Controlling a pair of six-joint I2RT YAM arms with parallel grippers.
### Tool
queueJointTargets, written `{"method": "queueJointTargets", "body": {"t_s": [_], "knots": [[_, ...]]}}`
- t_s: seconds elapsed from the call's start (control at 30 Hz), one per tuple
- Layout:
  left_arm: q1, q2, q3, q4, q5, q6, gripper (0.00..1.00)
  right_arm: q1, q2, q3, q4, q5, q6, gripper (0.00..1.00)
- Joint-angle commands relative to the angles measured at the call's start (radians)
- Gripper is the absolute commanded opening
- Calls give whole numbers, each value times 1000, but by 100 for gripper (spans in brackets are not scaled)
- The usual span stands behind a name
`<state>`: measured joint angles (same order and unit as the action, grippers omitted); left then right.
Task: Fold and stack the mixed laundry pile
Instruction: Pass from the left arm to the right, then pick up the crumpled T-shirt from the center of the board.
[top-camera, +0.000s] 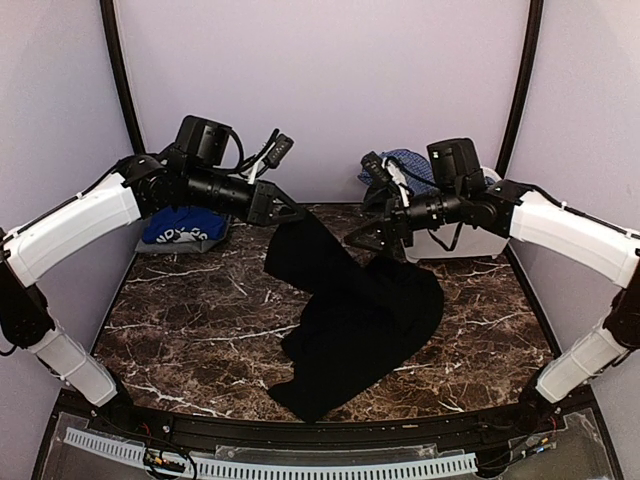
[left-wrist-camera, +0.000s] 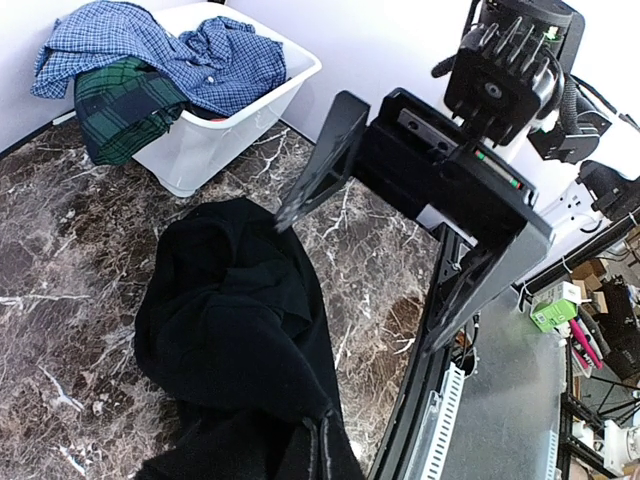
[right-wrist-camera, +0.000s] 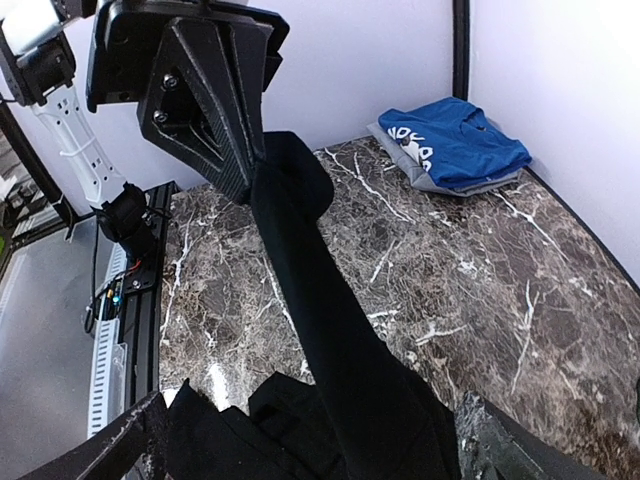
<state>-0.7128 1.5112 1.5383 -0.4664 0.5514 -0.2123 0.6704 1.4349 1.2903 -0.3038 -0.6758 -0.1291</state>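
Note:
The large black garment lies crumpled on the marble table, with one end lifted. My left gripper is shut on that raised end, and the cloth is pinched between its jaws in the left wrist view. My right gripper is open. Its fingers stand wide apart, with the black garment running between them. The blue checked shirt and the green-navy plaid garment are in the white bin. The royal-blue printed tee lies folded at the back left. The red-orange piece is hidden.
The white bin stands at the back right, behind my right arm. The blue tee rests on a grey folded piece in the back left corner. Bare marble shows left of the black garment. Black frame posts and walls border the table.

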Motion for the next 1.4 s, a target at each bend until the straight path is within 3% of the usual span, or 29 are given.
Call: {"method": "queueJointTargets", "body": {"t_s": [0.0,0.13,0.2,0.27,0.4,0.43,0.5,0.6,0.67,0.73,0.87,1.03,1.27,1.37], "knots": [[-6,-8,50,-30,62,30,0,65,91,88,43,2,-90,96],[-5,-9,49,-20,92,22,0,106,180,150,60,25,-116,92],[-6,-13,49,-15,94,20,0,117,220,176,76,33,-111,86],[-5,-19,51,-12,97,18,0,125,257,208,71,53,-109,65],[1,-49,52,-14,43,20,0,126,262,233,73,93,-81,7],[5,-60,50,-18,26,15,0,126,245,232,75,114,-73,0],[35,-102,26,7,-21,-19,5,122,210,238,65,174,-68,0],[126,-188,-71,87,-82,-110,42,101,125,251,66,234,-48,0],[174,-238,-173,151,-111,-187,59,82,62,265,80,278,-26,0],[186,-268,-274,190,-138,-238,68,60,15,294,77,309,-9,0],[175,-248,-468,273,-108,-300,73,23,-37,354,45,336,6,0],[52,-186,-657,381,-162,-303,84,17,-68,411,19,389,24,0],[-121,-88,-727,548,-312,-238,86,17,-74,459,2,477,44,0],[-156,-65,-784,698,-312,-211,85,17,-73,472,-10,495,44,0]]}}
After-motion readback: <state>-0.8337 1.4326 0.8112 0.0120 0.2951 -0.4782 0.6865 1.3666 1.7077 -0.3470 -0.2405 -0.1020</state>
